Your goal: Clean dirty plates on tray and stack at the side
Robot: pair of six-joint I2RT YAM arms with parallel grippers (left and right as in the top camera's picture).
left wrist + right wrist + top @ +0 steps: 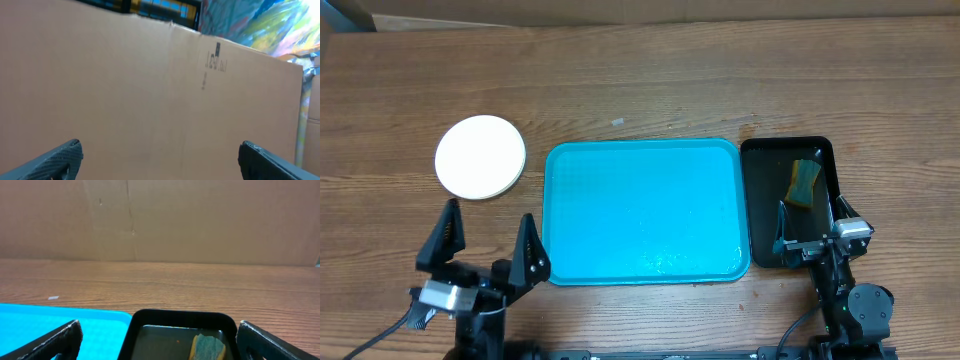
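Turquoise tray [645,212] sits bare between left gripper [488,215] and right gripper [810,215], both spread empty; plates [480,157] look stacked beyond the left: apparently finished.

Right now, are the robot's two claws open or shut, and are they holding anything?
Left gripper: open, holding nothing.
Right gripper: open, holding nothing.

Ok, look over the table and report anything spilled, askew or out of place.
Only a tiny white scrap on the wooden table behind the large turquoise plastic tray. The round white plate left of it and the narrow black tray holding a sponge look tidy.
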